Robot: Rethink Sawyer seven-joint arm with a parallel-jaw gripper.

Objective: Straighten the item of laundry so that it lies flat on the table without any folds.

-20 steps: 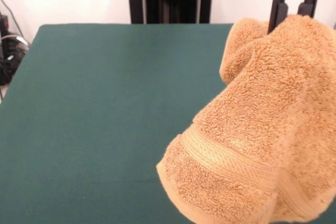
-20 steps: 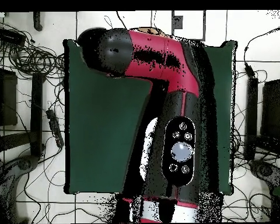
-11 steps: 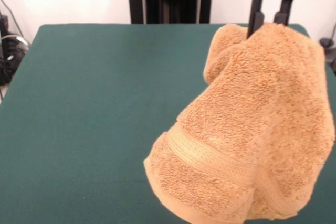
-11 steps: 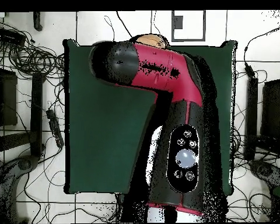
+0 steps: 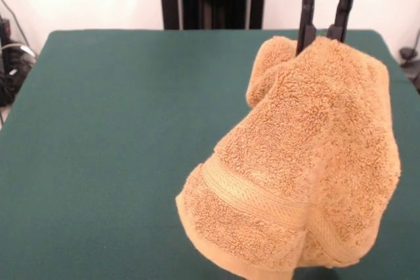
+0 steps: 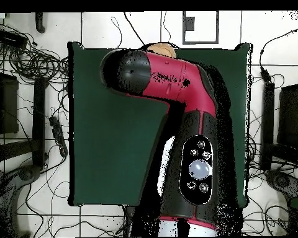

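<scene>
The item of laundry [image 5: 308, 162], an orange-tan terry towel with a woven band near its lower hem, hangs bunched and folded in the air at the right of the front view. My gripper [image 5: 319, 40] comes down from a red housing and is shut on the towel's top edge; its fingertips are buried in the cloth. The green table [image 5: 118, 129] lies below and behind it. In the overhead view the red arm [image 6: 170, 77] covers most of the towel; only a small tan patch of the item of laundry [image 6: 159, 48] shows at the table's [image 6: 108, 142] top edge.
Cables [image 5: 13, 57] lie off the table's left side in the front view. Black stands and cable bundles [image 6: 33, 62] ring the table in the overhead view.
The gripper has carried the hanging towel leftward and away from the camera in the front view, so more of the red housing shows. In the overhead view the arm swung a little to the right.
</scene>
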